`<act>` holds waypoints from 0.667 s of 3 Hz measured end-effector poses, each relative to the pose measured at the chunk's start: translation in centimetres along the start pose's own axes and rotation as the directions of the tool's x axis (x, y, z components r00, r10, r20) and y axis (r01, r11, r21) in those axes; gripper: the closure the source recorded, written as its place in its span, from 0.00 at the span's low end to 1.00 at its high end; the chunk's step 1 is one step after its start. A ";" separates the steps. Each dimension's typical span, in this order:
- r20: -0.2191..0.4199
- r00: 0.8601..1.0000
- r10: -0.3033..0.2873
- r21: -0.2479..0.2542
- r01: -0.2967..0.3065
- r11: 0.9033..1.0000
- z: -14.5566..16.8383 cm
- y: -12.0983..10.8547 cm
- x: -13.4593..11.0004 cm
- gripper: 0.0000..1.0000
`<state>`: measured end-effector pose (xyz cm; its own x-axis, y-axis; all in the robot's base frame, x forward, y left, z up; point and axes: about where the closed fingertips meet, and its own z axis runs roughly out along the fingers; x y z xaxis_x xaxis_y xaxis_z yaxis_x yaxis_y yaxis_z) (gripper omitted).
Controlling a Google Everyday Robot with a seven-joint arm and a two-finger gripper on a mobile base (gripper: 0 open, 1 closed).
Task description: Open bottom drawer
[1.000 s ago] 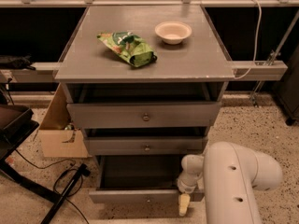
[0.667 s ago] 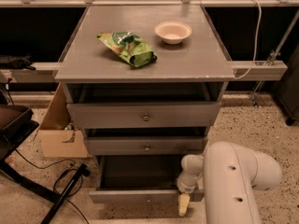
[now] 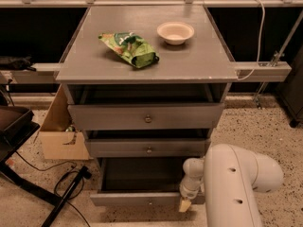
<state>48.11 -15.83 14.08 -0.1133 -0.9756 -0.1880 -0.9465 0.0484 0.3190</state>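
The grey drawer cabinet has three drawers. The bottom drawer [image 3: 142,198] has the slimmest front panel with a small knob and stands pulled well out, its dark inside showing. The middle drawer [image 3: 147,148] and top drawer [image 3: 146,117] each stand slightly out. My gripper [image 3: 185,203] hangs from the white arm [image 3: 236,183] at the right end of the bottom drawer's front panel, a yellowish fingertip in front of it, reaching down to its lower edge.
On the cabinet top [image 3: 199,63] lie a green snack bag [image 3: 130,48] and a small beige bowl [image 3: 175,32]. A cardboard box [image 3: 59,131] stands left of the cabinet. Black cables and a black stand [image 3: 61,188] lie on the speckled floor at left.
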 end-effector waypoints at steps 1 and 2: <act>0.000 1.000 0.000 0.000 0.000 1.000 -0.4 -0.7 -0.3 0.72; 0.000 1.000 0.000 0.000 0.000 1.000 -0.7 -1.6 -0.6 0.96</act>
<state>49.86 -15.43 14.32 -0.1134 -0.9756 -0.1879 -0.9465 0.0485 0.3191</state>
